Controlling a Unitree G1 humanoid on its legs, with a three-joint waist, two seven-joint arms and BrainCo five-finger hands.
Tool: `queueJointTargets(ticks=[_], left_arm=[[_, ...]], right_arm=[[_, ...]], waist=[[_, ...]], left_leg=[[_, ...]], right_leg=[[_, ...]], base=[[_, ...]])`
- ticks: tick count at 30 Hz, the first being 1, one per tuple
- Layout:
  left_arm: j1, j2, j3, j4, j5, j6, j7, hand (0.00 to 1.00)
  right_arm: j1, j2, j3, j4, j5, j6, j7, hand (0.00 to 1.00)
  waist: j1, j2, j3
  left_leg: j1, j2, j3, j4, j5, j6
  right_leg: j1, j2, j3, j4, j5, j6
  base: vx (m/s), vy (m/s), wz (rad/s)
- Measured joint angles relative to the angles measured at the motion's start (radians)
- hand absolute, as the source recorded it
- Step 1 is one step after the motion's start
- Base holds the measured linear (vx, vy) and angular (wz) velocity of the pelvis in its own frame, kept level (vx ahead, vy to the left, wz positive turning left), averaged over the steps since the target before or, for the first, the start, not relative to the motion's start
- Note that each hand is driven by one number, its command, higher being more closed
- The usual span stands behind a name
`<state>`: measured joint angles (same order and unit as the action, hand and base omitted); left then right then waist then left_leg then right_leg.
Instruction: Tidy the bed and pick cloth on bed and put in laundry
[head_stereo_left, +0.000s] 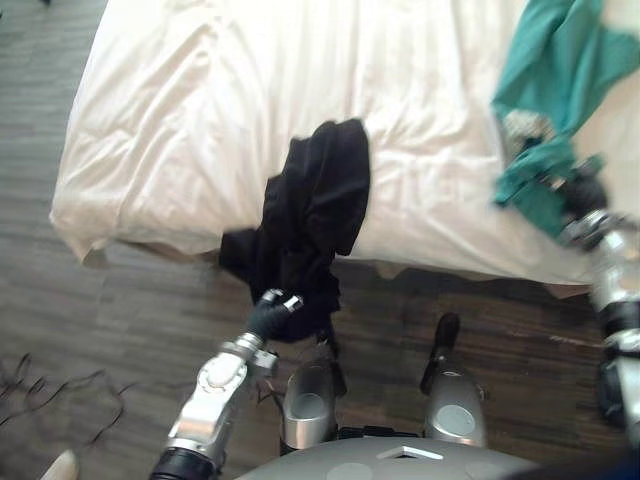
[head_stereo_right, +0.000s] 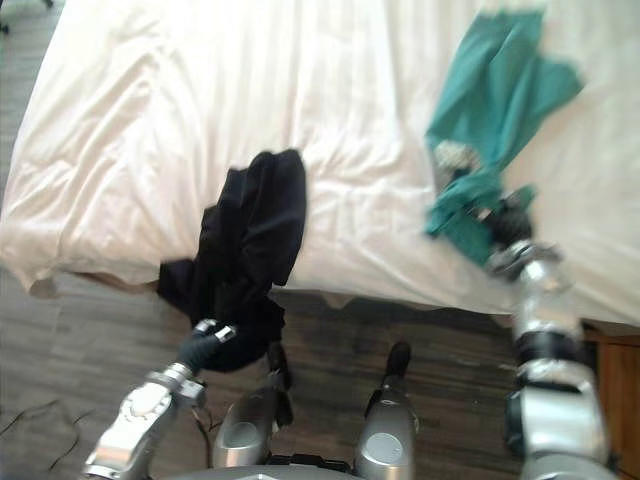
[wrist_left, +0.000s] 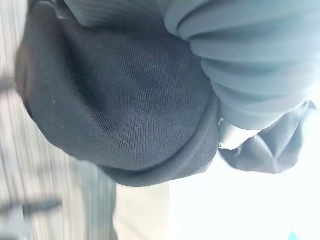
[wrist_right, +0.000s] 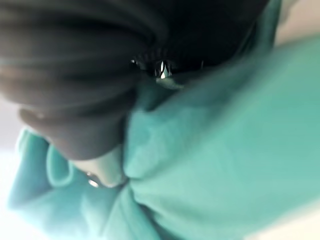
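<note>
Holds the left hand closed on the black cloth, low on the part hanging off the bed edge above it, seemingly to drag it clear. Clamps the right hand round a bunch of the teal cloth, remainder trailing beyond across the bed, presumably for lifting toward laundry.

The bed stretches across the far side, with the floor before it. The left cloth lies over the bed's near edge, its lower part hanging toward the floor, where the left hand meets it. The right cloth lies on the bed well to the right, with the right hand at its near end.
</note>
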<state>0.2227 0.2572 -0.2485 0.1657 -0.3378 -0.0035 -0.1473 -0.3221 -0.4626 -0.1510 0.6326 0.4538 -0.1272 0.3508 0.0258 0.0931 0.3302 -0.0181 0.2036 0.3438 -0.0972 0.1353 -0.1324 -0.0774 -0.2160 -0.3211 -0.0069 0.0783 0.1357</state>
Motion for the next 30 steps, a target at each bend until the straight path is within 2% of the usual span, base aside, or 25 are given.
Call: queueJointTargets(ticks=[2, 4, 10, 17, 30], left_arm=[[0.005, -0.025, -0.016, 0.07, -0.047, -0.008, -0.001, 1.0], [0.006, -0.034, -0.017, 0.12, -0.047, -0.023, -0.001, 1.0], [0.029, -0.067, -0.018, 0.222, -0.085, -0.096, -0.001, 1.0], [0.03, -0.078, -0.018, 0.274, -0.086, -0.122, 0.001, 1.0], [0.035, -0.079, -0.019, 0.29, -0.124, -0.132, 0.013, 1.0]], right_arm=[[0.145, 0.122, 0.05, -0.034, 0.029, -0.001, 0.004, 1.0], [0.219, 0.189, 0.085, -0.034, 0.033, 0.0, 0.006, 1.0], [0.338, 0.311, 0.181, -0.017, 0.077, 0.003, 0.016, 1.0], [0.358, 0.349, 0.212, 0.044, 0.173, -0.006, -0.018, 1.0], [0.396, 0.377, 0.204, 0.059, 0.211, -0.023, -0.038, 1.0]], waist=[[-0.01, -0.028, -0.083], [-0.012, -0.036, -0.123], [-0.027, -0.033, -0.211], [-0.035, -0.049, -0.234], [-0.045, -0.06, -0.242]], left_leg=[[0.023, -0.001, 0.0, 0.0, -0.016, -0.003], [0.05, -0.002, 0.0, 0.0, -0.029, -0.005], [0.089, -0.006, 0.01, -0.001, -0.048, -0.012], [0.151, -0.004, 0.06, -0.003, -0.066, -0.021], [0.158, -0.004, 0.063, -0.006, -0.073, -0.025]], right_leg=[[0.04, 0.002, -0.009, -0.028, -0.001, 0.006], [0.075, 0.003, -0.013, -0.049, -0.001, 0.011], [0.128, 0.005, -0.012, -0.087, 0.008, 0.021], [0.153, 0.008, 0.034, -0.089, 0.01, 0.021], [0.154, 0.008, 0.043, -0.089, 0.01, 0.02]], base=[[0.1, -0.02, 0.04], [0.08, -0.015, -0.01], [0.04, -0.008, -0.03], [0.0, 0.002, -0.18], [0.0, 0.0, -0.02]])
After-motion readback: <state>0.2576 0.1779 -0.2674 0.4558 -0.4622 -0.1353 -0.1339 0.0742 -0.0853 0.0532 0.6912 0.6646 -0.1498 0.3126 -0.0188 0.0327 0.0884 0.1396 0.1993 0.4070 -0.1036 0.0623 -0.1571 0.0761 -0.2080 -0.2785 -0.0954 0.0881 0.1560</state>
